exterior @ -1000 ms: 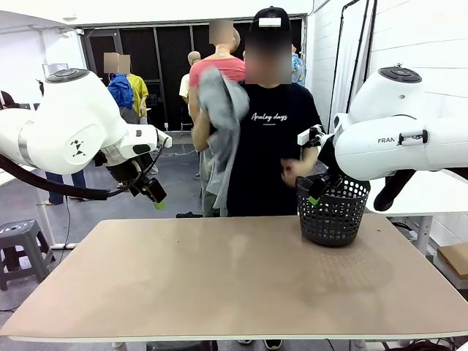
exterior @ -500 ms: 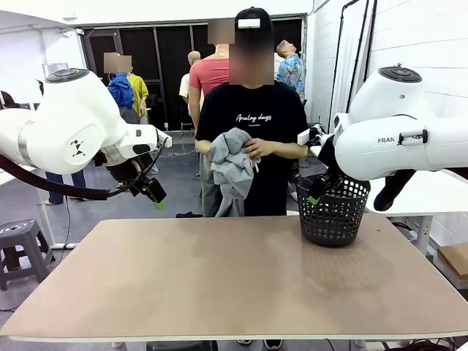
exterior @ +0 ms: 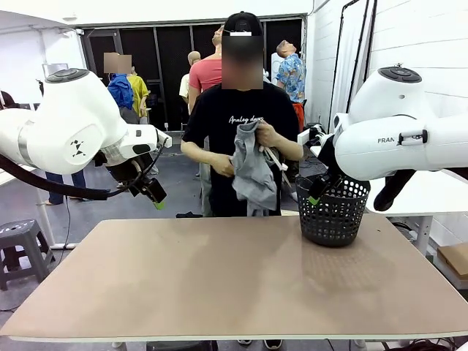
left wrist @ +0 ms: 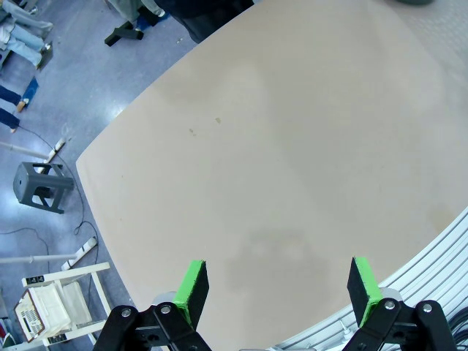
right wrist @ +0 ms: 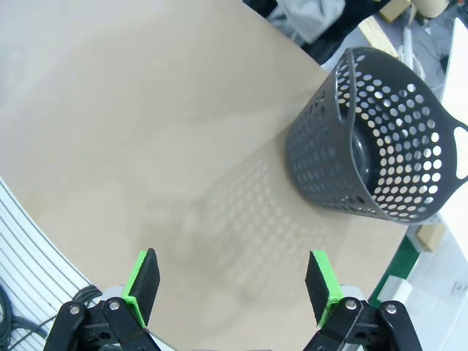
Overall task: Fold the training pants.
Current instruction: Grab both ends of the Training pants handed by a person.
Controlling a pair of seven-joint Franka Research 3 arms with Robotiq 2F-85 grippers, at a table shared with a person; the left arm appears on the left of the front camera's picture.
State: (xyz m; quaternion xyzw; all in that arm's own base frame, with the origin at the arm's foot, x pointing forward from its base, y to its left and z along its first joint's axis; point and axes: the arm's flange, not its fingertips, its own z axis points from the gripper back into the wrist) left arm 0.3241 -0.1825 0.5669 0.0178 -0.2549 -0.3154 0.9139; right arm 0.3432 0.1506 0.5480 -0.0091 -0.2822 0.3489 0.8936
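Observation:
A person at the far side of the table holds the training pants [exterior: 254, 170], a bunched light grey garment, in both hands at chest height, above the table's far edge. A corner of the grey cloth [right wrist: 311, 16] also shows at the top of the right wrist view. My left gripper [exterior: 155, 194] hangs open high over the table's left side, its green pads [left wrist: 192, 287] wide apart with nothing between them. My right gripper [exterior: 314, 191] is open as well, beside the basket, with its pads [right wrist: 142, 281] apart and empty.
A black mesh basket [exterior: 333, 212] stands on the table's far right, and it looks empty inside [right wrist: 380, 157]. The tan tabletop [exterior: 234, 278] is bare. A grey stool [exterior: 18, 245] sits on the floor at the left.
The person brought the grey pants down from shoulder height to chest level and shifted left, away from the basket. Neither arm moved.

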